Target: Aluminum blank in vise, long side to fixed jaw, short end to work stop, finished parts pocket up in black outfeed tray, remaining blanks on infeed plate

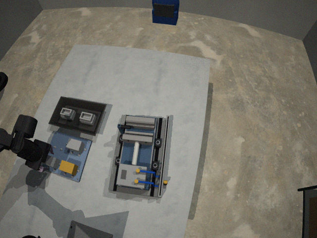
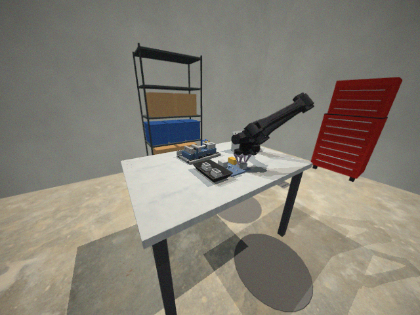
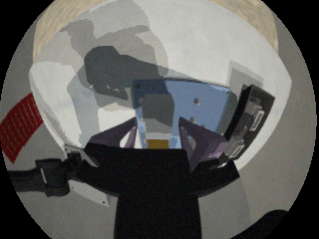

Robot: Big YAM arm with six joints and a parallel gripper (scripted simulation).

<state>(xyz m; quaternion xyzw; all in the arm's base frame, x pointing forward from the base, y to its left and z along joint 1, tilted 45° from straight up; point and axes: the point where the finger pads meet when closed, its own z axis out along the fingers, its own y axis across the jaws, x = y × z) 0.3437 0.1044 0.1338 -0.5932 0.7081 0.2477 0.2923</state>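
My gripper [image 1: 49, 161] [image 2: 242, 161] [image 3: 158, 120] is open, its fingers low on either side of a gray blank [image 1: 54, 162] [image 2: 243, 165] [image 3: 159, 107] on the blue infeed plate [image 1: 58, 141] [image 3: 211, 107]. Gaps show beside the blank in the wrist view. A yellow brass blank [image 1: 67, 166] [image 2: 231, 160] [image 3: 159, 143] and another gray blank [image 1: 74, 145] [image 2: 222, 163] also lie on the plate. Two pocketed parts [image 1: 87, 117] [image 2: 216, 172] sit pocket up in the black tray [image 1: 73, 129] [image 3: 264, 96]. The vise shows its fixed jaw [image 1: 140, 121] and moving jaw [image 1: 136, 138]; I see no blank plainly between them.
Blue hoses [image 1: 146, 171] with yellow ends rise from the vise's hose side. A rail [image 1: 163, 154] runs along the vise base. A gray wedge-shaped object [image 1: 85, 231] stands at the table's near side. The tray borders the infeed plate closely.
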